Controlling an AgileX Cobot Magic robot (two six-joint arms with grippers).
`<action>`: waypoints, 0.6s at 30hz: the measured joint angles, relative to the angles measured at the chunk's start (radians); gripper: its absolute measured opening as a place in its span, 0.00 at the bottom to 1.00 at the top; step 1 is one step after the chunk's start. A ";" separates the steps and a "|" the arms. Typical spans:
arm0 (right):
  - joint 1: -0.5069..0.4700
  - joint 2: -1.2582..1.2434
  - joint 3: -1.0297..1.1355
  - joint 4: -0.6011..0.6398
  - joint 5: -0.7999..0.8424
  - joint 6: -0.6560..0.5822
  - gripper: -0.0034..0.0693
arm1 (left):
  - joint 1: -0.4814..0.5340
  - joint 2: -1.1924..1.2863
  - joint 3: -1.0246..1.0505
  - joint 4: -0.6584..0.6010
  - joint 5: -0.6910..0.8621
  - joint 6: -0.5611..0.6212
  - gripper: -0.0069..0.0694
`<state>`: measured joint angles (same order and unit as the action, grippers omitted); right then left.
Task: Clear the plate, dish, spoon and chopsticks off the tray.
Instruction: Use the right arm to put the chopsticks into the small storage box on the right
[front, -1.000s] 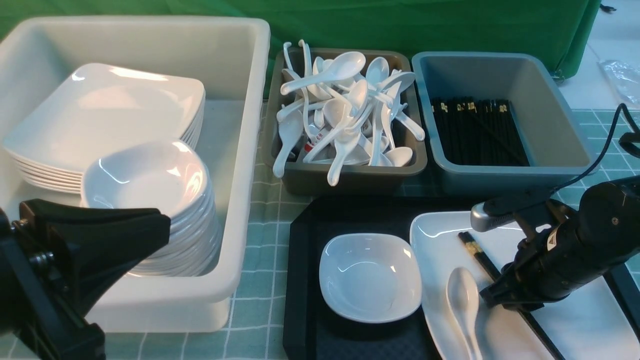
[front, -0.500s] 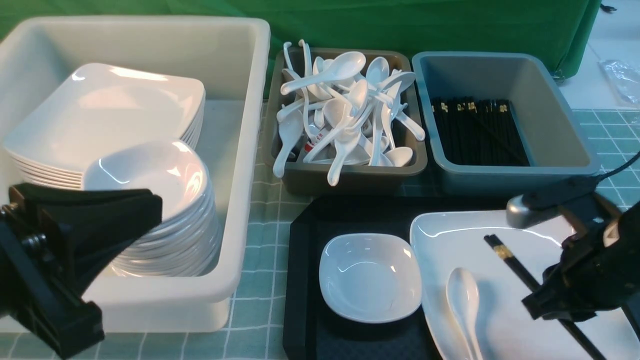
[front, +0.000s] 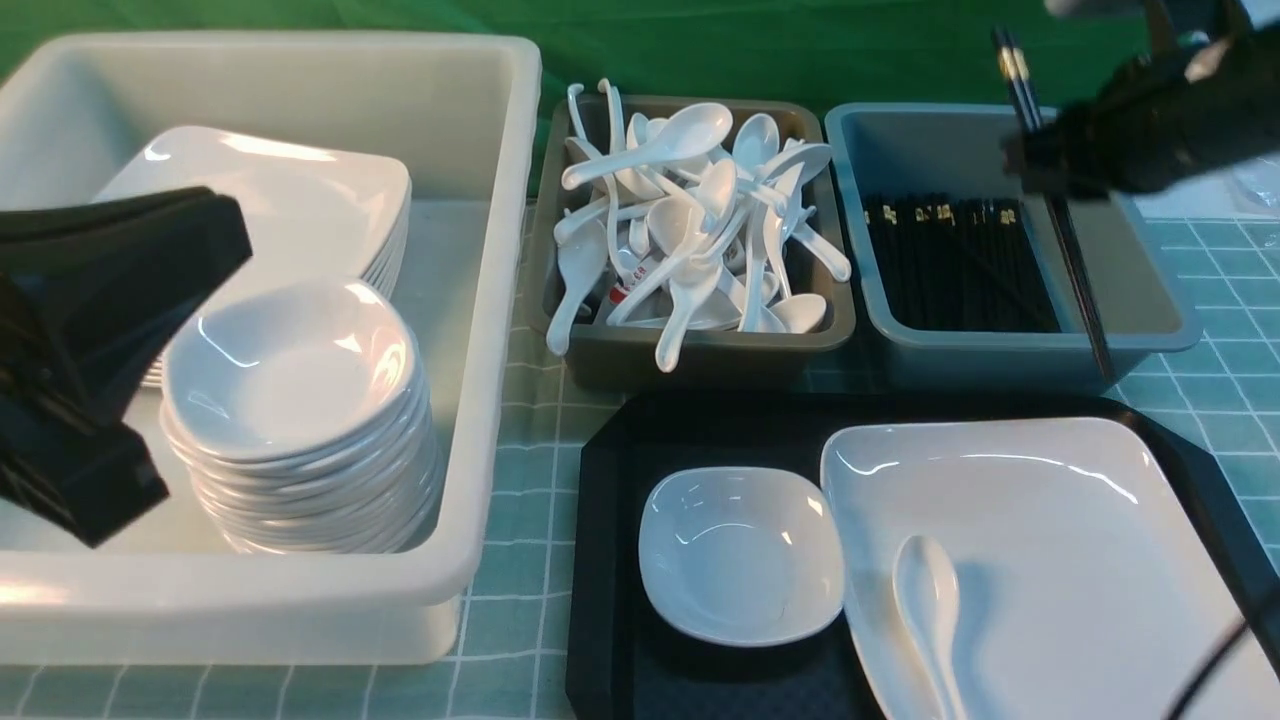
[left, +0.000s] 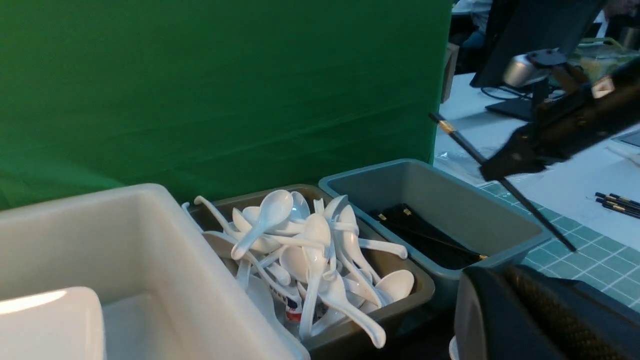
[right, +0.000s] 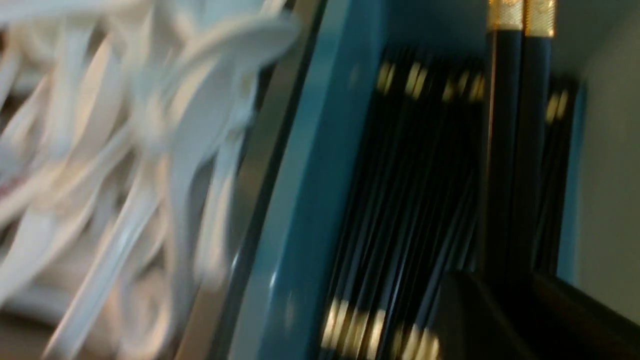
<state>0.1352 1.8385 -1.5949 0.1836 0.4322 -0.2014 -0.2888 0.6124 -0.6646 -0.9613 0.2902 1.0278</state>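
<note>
On the black tray (front: 600, 520) stand the small white dish (front: 740, 555) and, to its right, the large white plate (front: 1040, 520). The white spoon (front: 928, 610) lies on the plate's left part. My right gripper (front: 1040, 160) is shut on the black chopsticks (front: 1075, 270). It holds them tilted in the air over the blue-grey bin (front: 1150, 290), gold bands uppermost. In the right wrist view the chopsticks (right: 520, 150) run out from the right gripper (right: 505, 300) above the bin's own black sticks. My left gripper (front: 215, 240) is shut and empty, hovering over the white tub (front: 500, 300).
The tub holds a stack of large plates (front: 270, 200) and a stack of small dishes (front: 290, 400). A brown-grey bin (front: 700, 355) heaped with white spoons stands between the tub and the blue-grey bin. Loose chopsticks (left: 617, 202) lie on the table beyond.
My right gripper lifted the chopsticks off the plate and carried them up and back over the blue-grey bin. My left gripper rose beside the white tub.
</note>
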 joint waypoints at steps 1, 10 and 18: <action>-0.006 0.044 -0.036 0.005 -0.004 0.002 0.24 | 0.000 0.000 0.000 -0.011 0.012 0.011 0.11; -0.032 0.337 -0.311 0.016 -0.022 0.141 0.32 | 0.000 0.000 0.000 -0.033 0.118 0.086 0.11; -0.032 0.249 -0.315 0.013 0.148 0.117 0.71 | 0.000 0.000 0.000 -0.028 0.121 0.114 0.11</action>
<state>0.1029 2.0879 -1.9101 0.1965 0.5806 -0.0849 -0.2888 0.6124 -0.6646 -0.9889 0.4108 1.1419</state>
